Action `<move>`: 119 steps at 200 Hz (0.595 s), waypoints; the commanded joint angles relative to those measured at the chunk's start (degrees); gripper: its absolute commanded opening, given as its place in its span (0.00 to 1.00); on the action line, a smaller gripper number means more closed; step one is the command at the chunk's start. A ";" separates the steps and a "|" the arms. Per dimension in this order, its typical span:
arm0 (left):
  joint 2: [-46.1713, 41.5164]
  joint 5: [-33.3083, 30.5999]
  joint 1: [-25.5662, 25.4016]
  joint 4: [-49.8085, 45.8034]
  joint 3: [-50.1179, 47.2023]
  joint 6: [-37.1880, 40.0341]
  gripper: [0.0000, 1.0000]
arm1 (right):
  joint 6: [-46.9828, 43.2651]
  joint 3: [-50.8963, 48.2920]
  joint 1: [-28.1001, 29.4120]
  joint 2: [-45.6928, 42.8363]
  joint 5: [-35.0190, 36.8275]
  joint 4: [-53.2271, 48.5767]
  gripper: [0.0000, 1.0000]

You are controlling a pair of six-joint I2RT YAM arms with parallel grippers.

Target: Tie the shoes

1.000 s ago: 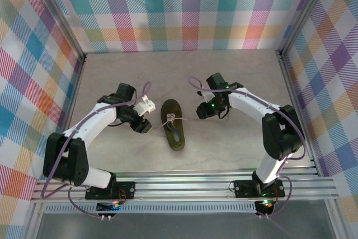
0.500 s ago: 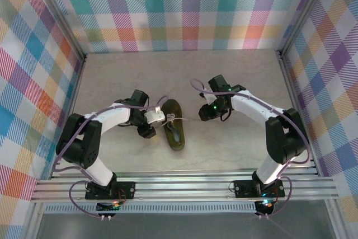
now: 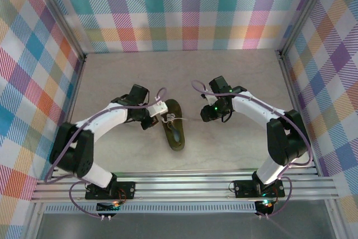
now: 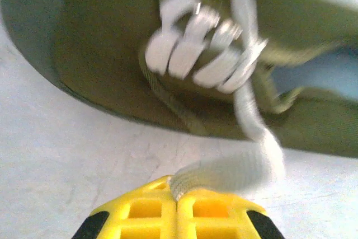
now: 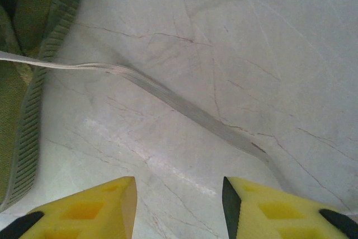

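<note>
While the dark olive shoe [image 3: 174, 132] lay near the middle of the pale tabletop [image 3: 235, 76], toe toward the far wall and heel toward the arm bases, both arms reached in at it from either side. The left tool [image 3: 160, 118] sat low against the shoe's left flank, level with the lacing. From the left wrist, the shoe's upper was close and blurred, and its cream lacing [image 4: 196, 54] crossed in short bars above the blue lining. A cream lace [image 4: 240, 163] dropped from the lacing over the side of the shoe, curled back along the tabletop, and ended between the yellow fingers [image 4: 140, 214]. Those fingers were pressed together, with no gap between them, so the left tool was pinching that lace just beside the sole.

The right tool [image 3: 203, 117] hung to the right of the shoe, close to it but apart. Its two yellow fingers [image 5: 100, 202] stood moderately spread, with bare tabletop between them and nothing gripped. A second lace [image 5: 179, 104] lay flat on the tabletop, running from the ribbed edge of the shoe diagonally toward the finger at the right of the wrist picture. I could not tell whether its far end touched that finger. Plaid walls [image 3: 184, 9] enclosed the tabletop on three sides.
</note>
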 commanded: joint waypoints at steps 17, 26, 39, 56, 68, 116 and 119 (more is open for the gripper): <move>-7.11 8.27 -0.80 0.93 1.09 -8.79 0.00 | 5.03 1.93 0.01 2.10 4.74 -3.25 0.45; -7.94 9.31 -0.89 1.71 0.97 -10.61 0.00 | 6.16 2.37 -0.12 2.66 5.30 -3.56 0.45; -8.47 10.88 -1.32 3.08 0.88 -13.25 0.00 | 7.62 2.83 -0.36 3.24 5.60 -3.92 0.45; -8.23 11.70 -2.27 4.65 1.27 -17.00 0.00 | 9.05 3.40 -0.60 3.73 5.67 -4.19 0.45; -8.00 11.89 -2.86 5.58 1.40 -19.04 0.00 | 9.16 3.76 -0.63 3.78 4.89 -4.25 0.45; -5.58 12.90 -3.18 5.55 2.25 -20.68 0.00 | 4.91 -1.07 0.71 -1.85 -11.00 7.78 0.45; -5.36 12.86 -3.19 5.31 2.27 -20.50 0.00 | 4.90 -1.56 1.02 -2.10 -12.01 9.04 0.45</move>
